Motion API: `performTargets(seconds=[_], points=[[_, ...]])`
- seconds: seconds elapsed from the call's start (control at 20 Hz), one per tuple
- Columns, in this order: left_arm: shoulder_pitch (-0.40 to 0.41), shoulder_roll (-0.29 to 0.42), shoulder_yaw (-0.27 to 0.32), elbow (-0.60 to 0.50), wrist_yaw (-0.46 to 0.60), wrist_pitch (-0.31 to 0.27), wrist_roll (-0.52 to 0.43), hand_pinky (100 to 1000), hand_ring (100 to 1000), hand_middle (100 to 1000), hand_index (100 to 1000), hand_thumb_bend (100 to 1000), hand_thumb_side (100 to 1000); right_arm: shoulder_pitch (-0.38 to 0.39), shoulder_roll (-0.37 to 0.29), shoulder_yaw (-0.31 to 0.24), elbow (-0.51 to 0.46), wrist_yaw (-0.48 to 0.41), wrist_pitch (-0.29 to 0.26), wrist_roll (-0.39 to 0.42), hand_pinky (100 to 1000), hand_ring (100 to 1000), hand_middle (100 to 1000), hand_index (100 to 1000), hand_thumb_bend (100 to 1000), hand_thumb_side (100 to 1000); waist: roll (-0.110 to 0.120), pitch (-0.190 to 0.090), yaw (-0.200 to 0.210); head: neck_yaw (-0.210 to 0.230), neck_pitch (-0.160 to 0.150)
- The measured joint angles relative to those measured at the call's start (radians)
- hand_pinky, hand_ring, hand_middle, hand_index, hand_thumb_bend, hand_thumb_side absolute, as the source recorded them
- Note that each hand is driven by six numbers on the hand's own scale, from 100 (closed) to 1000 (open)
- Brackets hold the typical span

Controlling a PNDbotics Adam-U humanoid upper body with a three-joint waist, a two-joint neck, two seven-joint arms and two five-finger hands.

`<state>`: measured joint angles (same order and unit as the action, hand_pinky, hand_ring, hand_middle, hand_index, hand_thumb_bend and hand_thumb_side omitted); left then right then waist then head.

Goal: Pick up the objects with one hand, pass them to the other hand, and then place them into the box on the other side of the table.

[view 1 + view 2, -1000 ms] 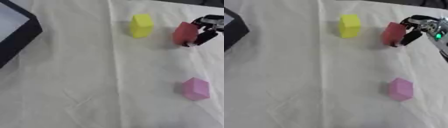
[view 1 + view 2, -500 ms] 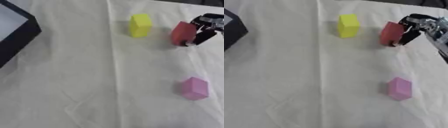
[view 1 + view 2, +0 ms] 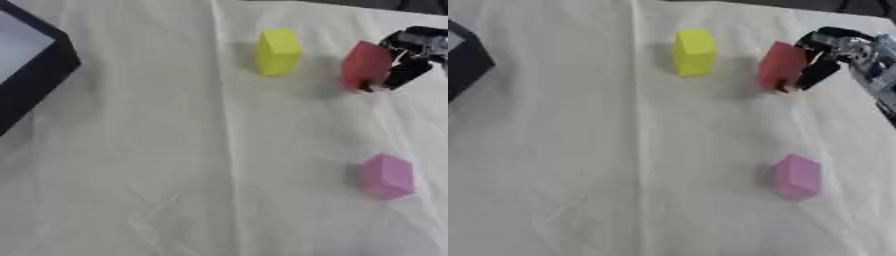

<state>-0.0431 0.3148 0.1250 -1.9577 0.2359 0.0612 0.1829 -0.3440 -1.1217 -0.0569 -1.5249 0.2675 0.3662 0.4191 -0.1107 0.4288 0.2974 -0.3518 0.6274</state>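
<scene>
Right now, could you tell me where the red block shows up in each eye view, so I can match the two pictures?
Left eye view: red block at upper right, held by the right hand.
Right eye view: red block upper right, nearer the centre.
Shared landmark: the yellow block just to its left.

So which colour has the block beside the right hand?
Red; the red block shows best in the right eye view.
</scene>
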Motion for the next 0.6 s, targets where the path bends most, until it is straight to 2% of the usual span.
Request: performTargets(seconds=[0.25, 0.3, 0.35, 0.55, 0.6], points=[[0.008, 0.000, 0.000, 0.000, 0.001, -0.001, 0.001, 878, 726, 826, 755, 810, 398, 0.038, 0.000, -0.020, -0.060, -0.084, -0.002, -0.074, 820, 740, 424, 488, 456, 152, 0.009, -0.018, -0.021, 0.012, 0.010], [0.008, 0.000, 0.000, 0.000, 0.001, -0.001, 0.001, 878, 727, 826, 755, 811, 399, 0.051, 0.001, -0.023, -0.079, -0.105, -0.001, -0.094, 813, 724, 412, 481, 537, 138, 0.010, -0.021, -0.025, 0.016, 0.013], [0.009, 0.000, 0.000, -0.001, 0.001, -0.001, 0.001, 878, 728, 826, 755, 811, 399, 0.064, 0.003, -0.028, -0.100, -0.126, 0.000, -0.118, 811, 722, 409, 480, 452, 134, 0.012, -0.024, -0.029, 0.020, 0.013], [0.013, 0.002, 0.000, -0.005, 0.001, -0.002, 0.003, 878, 732, 826, 755, 812, 399, 0.124, 0.028, -0.035, -0.215, -0.218, 0.021, -0.221, 777, 695, 391, 468, 452, 108, 0.020, -0.035, -0.042, 0.035, 0.014], [0.014, 0.002, 0.000, -0.007, 0.002, -0.003, 0.004, 878, 732, 827, 756, 812, 399, 0.140, 0.036, -0.034, -0.250, -0.237, 0.034, -0.248, 770, 689, 390, 468, 571, 100, 0.022, -0.038, -0.045, 0.039, 0.014]])
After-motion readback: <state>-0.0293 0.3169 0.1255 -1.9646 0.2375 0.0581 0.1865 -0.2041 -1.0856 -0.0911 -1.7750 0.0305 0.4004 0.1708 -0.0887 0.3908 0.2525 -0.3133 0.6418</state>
